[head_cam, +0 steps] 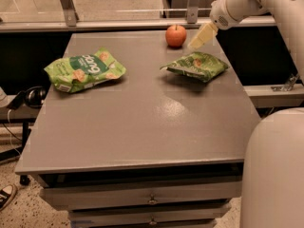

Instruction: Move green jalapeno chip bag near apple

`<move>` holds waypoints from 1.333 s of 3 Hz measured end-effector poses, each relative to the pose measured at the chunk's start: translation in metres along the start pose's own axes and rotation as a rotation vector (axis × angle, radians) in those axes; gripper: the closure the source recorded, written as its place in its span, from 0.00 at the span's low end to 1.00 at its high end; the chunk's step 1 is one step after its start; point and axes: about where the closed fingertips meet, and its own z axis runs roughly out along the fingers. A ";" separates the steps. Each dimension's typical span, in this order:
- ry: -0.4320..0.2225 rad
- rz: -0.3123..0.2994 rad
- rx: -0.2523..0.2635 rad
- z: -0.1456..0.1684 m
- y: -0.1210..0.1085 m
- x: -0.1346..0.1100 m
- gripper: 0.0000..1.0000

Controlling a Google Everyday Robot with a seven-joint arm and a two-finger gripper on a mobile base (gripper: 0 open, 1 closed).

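Observation:
The green jalapeno chip bag lies flat on the grey table, at the back right. The red-orange apple stands just behind and to the left of it, a short gap away. My gripper hangs above the bag's far edge, to the right of the apple, and is lifted clear of the bag. It holds nothing that I can see.
A puffier green bag with a dark green band and chip pictures lies at the table's left. A rail with metal posts runs behind the table. My white base stands at the front right. Drawers sit under the table's front edge.

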 end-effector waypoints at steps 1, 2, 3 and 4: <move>0.004 0.093 0.006 -0.017 0.000 0.010 0.00; 0.023 0.138 -0.036 -0.028 0.008 0.020 0.00; 0.056 0.140 -0.105 -0.031 0.027 0.034 0.00; 0.066 0.128 -0.130 -0.023 0.042 0.041 0.00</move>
